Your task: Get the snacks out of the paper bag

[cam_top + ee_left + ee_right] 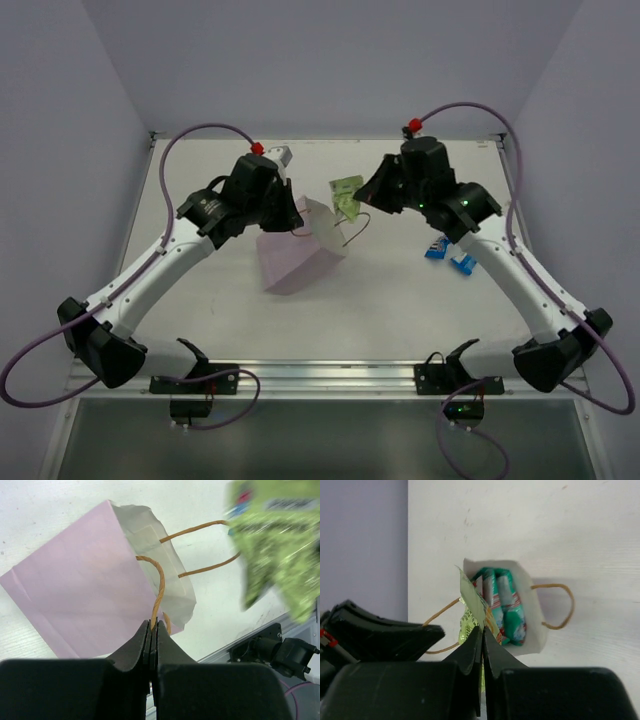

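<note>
Your left gripper is clenched on a brown cord handle of the paper bag, which stands tilted on the bench. Your right gripper is pinched tight on a light green packet, held just above the bag's mouth. Teal packets sit inside the bag, and two blue packets lie on the bench to the bag's right.

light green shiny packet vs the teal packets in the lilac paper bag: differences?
Colour: the light green shiny packet is yellow-green; the two teal packets are teal with red-white print. Place: the green one is pinched in the right gripper, clear of the pale lilac paper bag; the teal ones lie side by side inside it. Shared: glossy wrappers.
</note>
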You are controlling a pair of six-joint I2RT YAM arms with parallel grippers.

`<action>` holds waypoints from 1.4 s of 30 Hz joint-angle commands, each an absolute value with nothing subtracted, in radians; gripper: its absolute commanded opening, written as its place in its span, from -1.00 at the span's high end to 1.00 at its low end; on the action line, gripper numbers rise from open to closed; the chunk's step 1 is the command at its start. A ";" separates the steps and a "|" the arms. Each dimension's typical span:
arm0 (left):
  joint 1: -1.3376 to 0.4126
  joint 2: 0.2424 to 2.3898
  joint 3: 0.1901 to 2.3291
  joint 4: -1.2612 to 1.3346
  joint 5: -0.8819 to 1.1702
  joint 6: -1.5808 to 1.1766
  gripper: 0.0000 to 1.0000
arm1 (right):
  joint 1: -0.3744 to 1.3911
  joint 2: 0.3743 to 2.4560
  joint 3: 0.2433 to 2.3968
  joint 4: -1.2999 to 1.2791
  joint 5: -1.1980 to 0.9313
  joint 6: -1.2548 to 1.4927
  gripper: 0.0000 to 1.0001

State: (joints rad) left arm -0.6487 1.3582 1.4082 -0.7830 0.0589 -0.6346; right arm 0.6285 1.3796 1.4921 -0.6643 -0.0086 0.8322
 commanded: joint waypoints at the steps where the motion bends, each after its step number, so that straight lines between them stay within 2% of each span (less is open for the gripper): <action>1: -0.638 1.310 1.397 -0.741 0.057 -0.607 1.00 | 0.467 1.272 1.485 -0.799 0.028 0.812 1.00; 5: -0.637 1.290 1.396 -0.744 0.066 -0.609 1.00 | 0.289 1.215 1.387 -0.804 0.040 0.756 1.00; 9: -0.635 1.279 1.411 -0.755 0.081 -0.609 1.00 | 0.158 1.276 1.286 -0.772 0.020 0.718 1.00; 15: -0.630 1.273 1.413 -0.765 0.092 -0.591 1.00 | 0.104 1.413 1.163 -0.646 0.006 0.718 1.00; 19: -0.629 1.262 1.398 -0.770 0.106 -0.584 1.00 | 0.071 1.586 1.146 -0.591 -0.049 0.742 1.00; 24: -0.626 1.256 1.390 -0.779 0.106 -0.575 1.00 | 0.063 1.628 1.118 -0.571 -0.071 0.764 0.99; 26: -0.626 1.256 1.388 -0.779 0.112 -0.571 1.00 | 0.061 1.602 1.091 -0.561 -0.060 0.765 0.58; 27: -0.626 1.256 1.388 -0.776 0.124 -0.566 1.00 | 0.061 1.580 1.086 -0.563 -0.057 0.761 0.27; 28: -0.626 1.255 1.385 -0.773 0.127 -0.563 1.00 | 0.063 1.571 1.089 -0.568 -0.054 0.756 0.13; 30: -0.626 1.247 1.378 -0.775 0.138 -0.557 1.00 | 0.061 1.548 1.098 -0.601 -0.035 0.747 0.03; 35: -0.626 1.213 1.329 -0.749 0.182 -0.555 1.00 | 0.106 1.422 1.161 -0.690 -0.002 0.721 -0.03; 39: -0.629 1.189 1.266 -0.689 0.284 -0.563 1.00 | 0.250 1.332 1.346 -0.785 -0.008 0.692 -0.07; 42: -0.641 1.181 1.247 -0.689 0.287 -0.581 1.00 | 0.349 1.309 1.461 -0.836 -0.060 0.701 -0.07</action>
